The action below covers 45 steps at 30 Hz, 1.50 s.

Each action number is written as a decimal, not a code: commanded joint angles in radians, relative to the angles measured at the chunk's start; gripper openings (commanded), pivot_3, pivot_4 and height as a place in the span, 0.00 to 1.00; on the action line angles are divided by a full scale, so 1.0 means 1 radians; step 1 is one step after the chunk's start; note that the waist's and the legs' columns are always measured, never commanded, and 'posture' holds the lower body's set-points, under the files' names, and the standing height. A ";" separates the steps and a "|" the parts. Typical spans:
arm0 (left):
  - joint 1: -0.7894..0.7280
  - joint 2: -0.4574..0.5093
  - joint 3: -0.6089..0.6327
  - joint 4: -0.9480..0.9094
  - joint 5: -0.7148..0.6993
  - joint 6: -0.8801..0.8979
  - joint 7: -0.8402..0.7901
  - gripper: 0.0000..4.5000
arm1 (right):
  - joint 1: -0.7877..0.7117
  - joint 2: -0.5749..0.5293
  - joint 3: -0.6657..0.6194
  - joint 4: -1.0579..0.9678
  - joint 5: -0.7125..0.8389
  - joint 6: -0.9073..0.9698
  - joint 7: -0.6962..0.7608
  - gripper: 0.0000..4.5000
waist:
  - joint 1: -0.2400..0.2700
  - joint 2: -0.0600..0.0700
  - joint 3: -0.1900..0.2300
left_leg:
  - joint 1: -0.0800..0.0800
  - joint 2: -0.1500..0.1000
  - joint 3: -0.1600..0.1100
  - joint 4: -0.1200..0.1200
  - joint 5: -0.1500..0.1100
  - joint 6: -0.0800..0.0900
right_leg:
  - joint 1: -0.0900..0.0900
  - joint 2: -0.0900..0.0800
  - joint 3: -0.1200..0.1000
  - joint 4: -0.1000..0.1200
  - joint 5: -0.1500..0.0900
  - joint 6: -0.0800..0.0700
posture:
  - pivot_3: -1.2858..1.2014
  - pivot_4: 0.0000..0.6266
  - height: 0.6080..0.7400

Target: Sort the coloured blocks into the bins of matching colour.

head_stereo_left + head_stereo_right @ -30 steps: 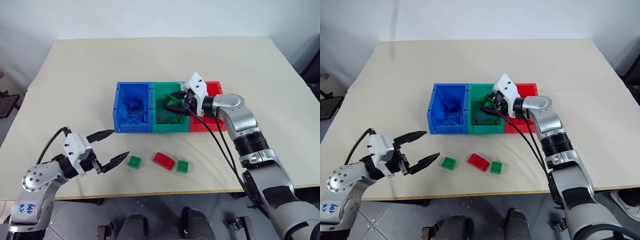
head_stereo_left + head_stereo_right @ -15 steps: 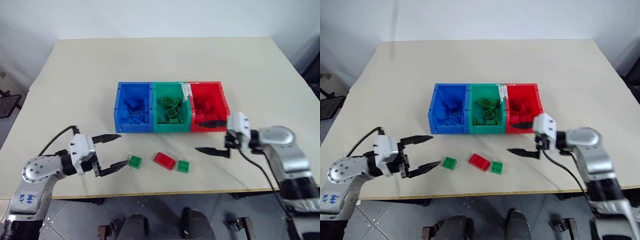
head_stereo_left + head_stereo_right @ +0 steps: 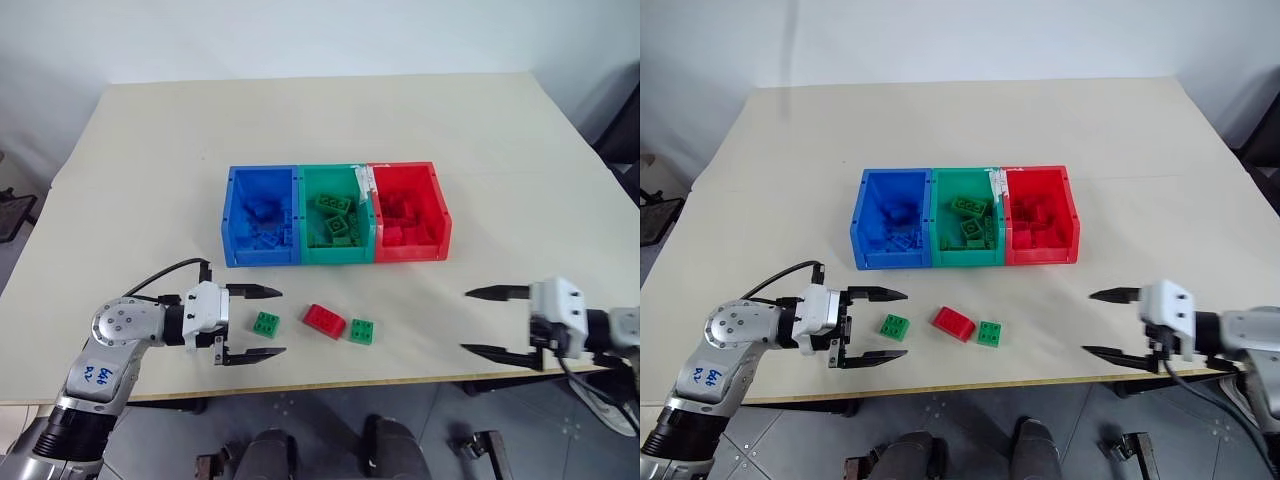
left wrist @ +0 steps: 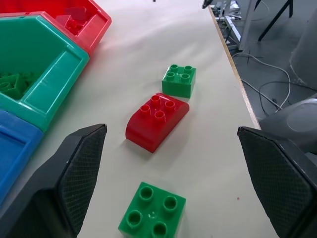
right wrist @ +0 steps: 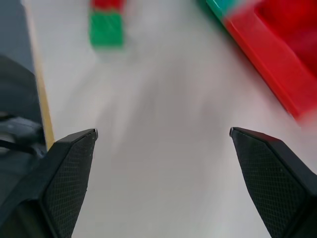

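I see the bins (image 3: 337,258) part-filled — three blocks left on the worktop (image 3: 150,170): two green (image 3: 266,323) (image 3: 363,331), one red (image 3: 325,320). Both pincers — left (image 3: 252,322), right (image 3: 490,320) — gape empty.

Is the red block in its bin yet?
No. The red block lies on the table, outside the bins, between two green blocks.
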 commanded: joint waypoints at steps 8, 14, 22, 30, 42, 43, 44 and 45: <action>0.073 0.039 0.070 -0.048 -0.009 -0.019 0.008 1.00 | -0.250 0.138 0.386 -0.252 -0.139 0.476 -0.312 0.99 | 0.022 0.000 0.000 | -0.002 0.000 -0.001 0.003 -0.002 0.000 | -0.001 0.000 -0.001 0.000 0.000 0.000 | 0.52 0.24 1.00; 0.099 0.043 0.089 -0.074 -0.015 -0.016 0.022 1.00 | -0.269 0.121 0.430 -0.230 -0.199 0.475 -0.328 0.72 | 0.023 0.000 0.000 | -0.003 0.000 0.000 0.003 -0.003 0.001 | -0.001 0.000 -0.002 -0.001 0.000 0.000 | 0.52 0.24 1.00; 0.099 0.022 0.119 -0.086 -0.046 0.010 0.070 1.00 | -0.321 0.145 0.351 -0.211 -0.114 0.427 -0.274 0.33 | 0.022 0.000 0.000 | -0.002 0.000 0.000 0.003 -0.003 0.001 | -0.001 0.000 -0.002 0.000 0.000 0.000 | 0.52 0.24 1.00; 0.144 -0.055 0.242 -0.170 -0.136 0.148 0.269 1.00 | -0.662 0.364 0.241 0.138 -0.106 0.392 -0.445 0.33 | -0.001 -0.001 0.000 | -0.001 0.002 -0.001 0.003 -0.004 0.001 | -0.001 0.001 -0.002 0.003 0.000 0.000 | 0.52 0.24 1.00; 0.210 -0.055 0.299 -0.179 -0.115 0.142 0.318 1.00 | -0.820 0.474 0.273 0.466 -0.193 0.193 -0.422 0.84 | -0.025 0.000 0.000 | -0.002 0.003 0.000 0.001 -0.004 0.000 | -0.003 0.001 -0.006 0.003 0.000 0.000 | 0.52 0.24 1.00; 0.209 -0.054 0.300 -0.178 -0.115 0.142 0.318 1.00 | -0.809 0.466 0.268 0.455 -0.186 0.176 -0.404 0.91 | -0.028 0.000 0.000 | -0.002 0.003 0.000 0.001 -0.004 0.000 | -0.003 0.001 -0.006 0.003 0.000 0.000 | 0.52 0.24 1.00; 0.209 -0.053 0.301 -0.175 -0.114 0.141 0.318 1.00 | -0.795 0.457 0.260 0.441 -0.178 0.161 -0.387 0.99 | -0.029 0.000 0.000 | -0.002 0.003 0.000 0.001 -0.004 0.000 | -0.003 0.001 -0.006 0.003 0.000 0.000 | 0.52 0.24 1.00; 0.208 -0.053 0.302 -0.173 -0.114 0.140 0.317 1.00 | -0.780 0.445 0.251 0.428 -0.170 0.150 -0.371 1.00 | -0.029 0.000 0.000 | -0.002 0.003 0.000 0.001 -0.004 0.000 | -0.003 0.001 -0.006 0.003 0.000 0.000 | 0.52 0.24 1.00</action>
